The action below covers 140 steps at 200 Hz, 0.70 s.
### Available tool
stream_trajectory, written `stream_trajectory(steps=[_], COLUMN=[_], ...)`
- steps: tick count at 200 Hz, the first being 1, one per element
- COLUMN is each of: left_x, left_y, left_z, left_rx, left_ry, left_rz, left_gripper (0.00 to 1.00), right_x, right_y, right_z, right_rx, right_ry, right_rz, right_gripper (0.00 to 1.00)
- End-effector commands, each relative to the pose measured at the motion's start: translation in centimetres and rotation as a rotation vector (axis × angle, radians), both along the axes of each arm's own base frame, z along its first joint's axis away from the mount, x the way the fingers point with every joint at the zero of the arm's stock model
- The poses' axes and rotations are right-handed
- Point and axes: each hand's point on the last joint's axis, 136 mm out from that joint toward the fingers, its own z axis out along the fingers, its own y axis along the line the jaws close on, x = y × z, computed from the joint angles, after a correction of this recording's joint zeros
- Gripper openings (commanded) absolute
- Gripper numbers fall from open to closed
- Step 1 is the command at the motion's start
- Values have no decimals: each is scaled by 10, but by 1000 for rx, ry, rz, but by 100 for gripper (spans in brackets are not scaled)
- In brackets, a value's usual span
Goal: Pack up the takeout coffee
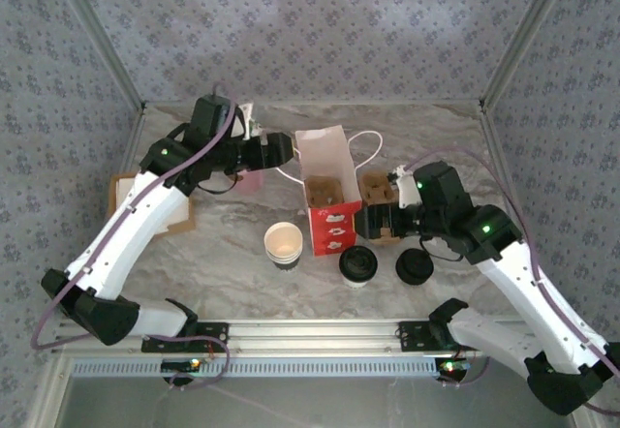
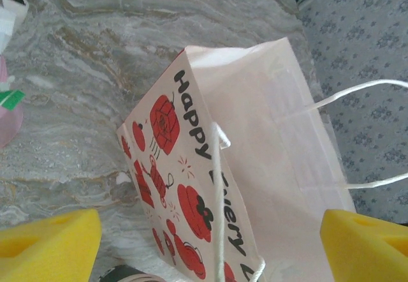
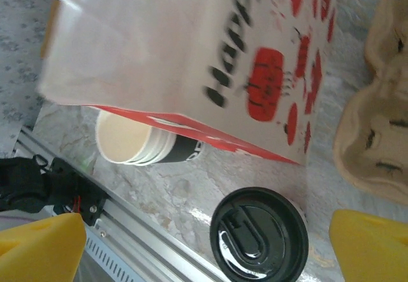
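cup stack, loose black lid, cardboard carrier

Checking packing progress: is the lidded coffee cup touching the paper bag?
Apart. Right wrist view shows bare marble between the lidded coffee cup and paper bag.

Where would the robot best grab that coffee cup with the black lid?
Probably the takeout coffee by its paper wall just under the lid, coming from the near right side: it stands upright, its lid overhangs the wall, and the bag stands close behind it.

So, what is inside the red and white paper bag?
A brown cardboard cup carrier shows inside the open bag. Whatever lies below it is covered by the carrier and the bag walls.
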Motion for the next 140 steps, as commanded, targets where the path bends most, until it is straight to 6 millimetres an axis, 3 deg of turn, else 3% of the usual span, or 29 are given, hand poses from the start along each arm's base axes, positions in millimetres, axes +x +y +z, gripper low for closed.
stream_trajectory(steps=[1,46,88,140], left_x=[-8,-6,-8,-16], left_y=[-1,-4,-9,-4], left_z=[14,7,1,-1], left_rx=[-19,-8,-29,-30], left_ry=[-41,-25,-11,-14], left_rz=[-33,-47,-62,-51], left_gripper=[87,80,64,62], right_x=[6,4,25,54], right_y=[0,7,4,0], right_z=[-8,-18,-32,-51], right_rx=[53,163,105,23], right_ry=[45,110,58,45], right_rz=[-41,28,-8,-62], right_gripper=[100,100,100,87])
